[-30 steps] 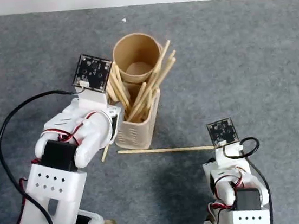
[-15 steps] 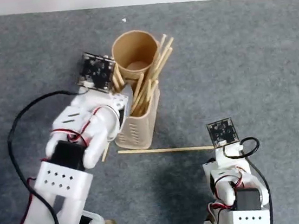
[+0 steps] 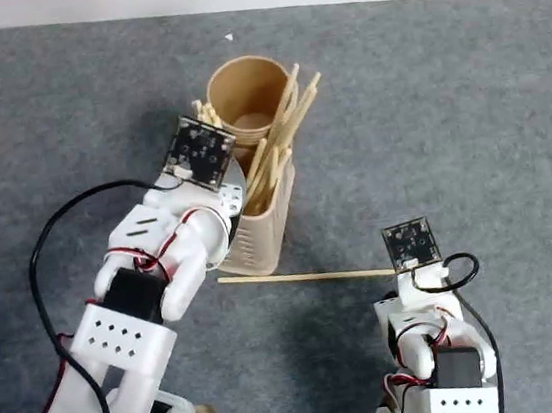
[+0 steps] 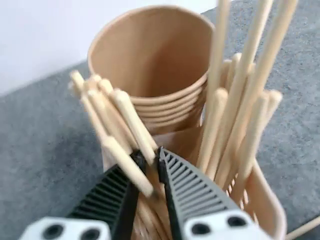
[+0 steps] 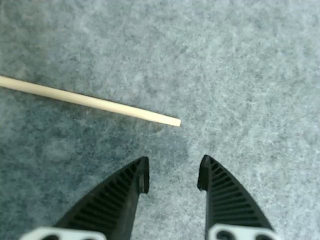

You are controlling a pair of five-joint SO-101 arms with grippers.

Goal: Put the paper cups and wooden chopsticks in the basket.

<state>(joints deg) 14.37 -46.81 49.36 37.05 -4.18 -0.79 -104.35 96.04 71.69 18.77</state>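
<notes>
Left gripper (image 4: pixel 149 156): pinching narrowly on leaning chopsticks (image 4: pixel 122 117) inside the basket (image 3: pixel 256 241).
Paper cups (image 4: pixel 150 55): sitting stacked in the basket, mid-surface.
Right gripper (image 5: pixel 172 167): hanging partly open near the tip of a loose chopstick (image 5: pixel 90 101) lying on the surface (image 3: pixel 464 93).

Left hand (image 4: pixel 149 159) extended forward, jaws nearly together, right hand (image 5: pixel 172 172) pointing down, jaws parted.

Overhead view plus close wrist views, basket (image 3: pixel 260 237) in two.
</notes>
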